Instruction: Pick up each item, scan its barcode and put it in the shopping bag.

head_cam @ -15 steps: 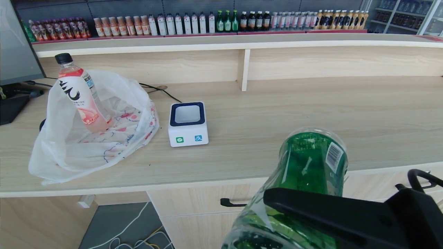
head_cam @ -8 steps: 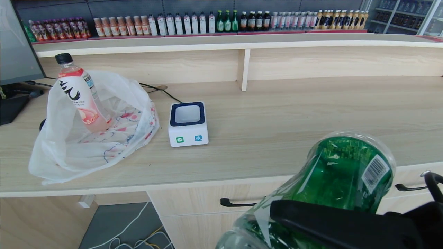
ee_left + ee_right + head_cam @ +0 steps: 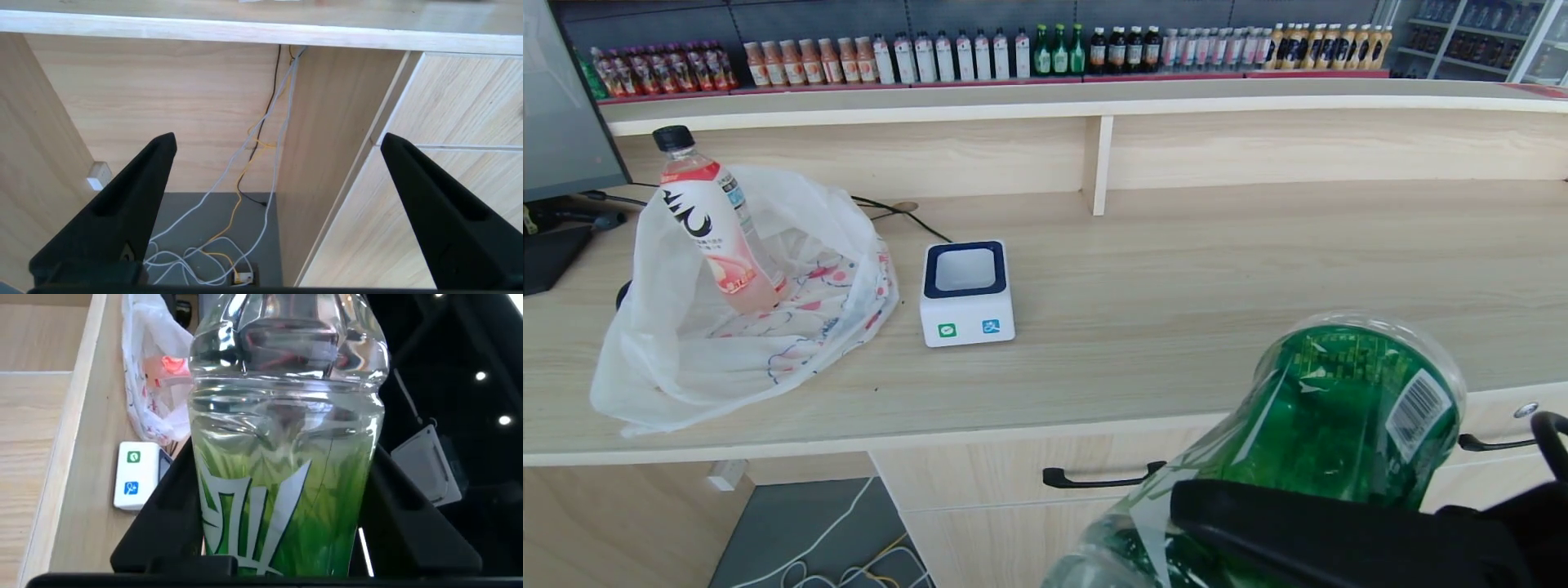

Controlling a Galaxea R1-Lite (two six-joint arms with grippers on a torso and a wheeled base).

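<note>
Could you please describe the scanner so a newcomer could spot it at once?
On the long wooden counter, look just right of the white shopping bag with a pink bottle in it. The scanner is the small white box there, marked by a dark blue frame round its top window and two icons on its front.

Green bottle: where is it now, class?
Head view, lower right: the green bottle sits in the right pincer, by the counter edge, right of the scanner.

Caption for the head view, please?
Right tool holds a green bottle before the counter, right of the scanner; a pink bottle stands in the bag.
</note>
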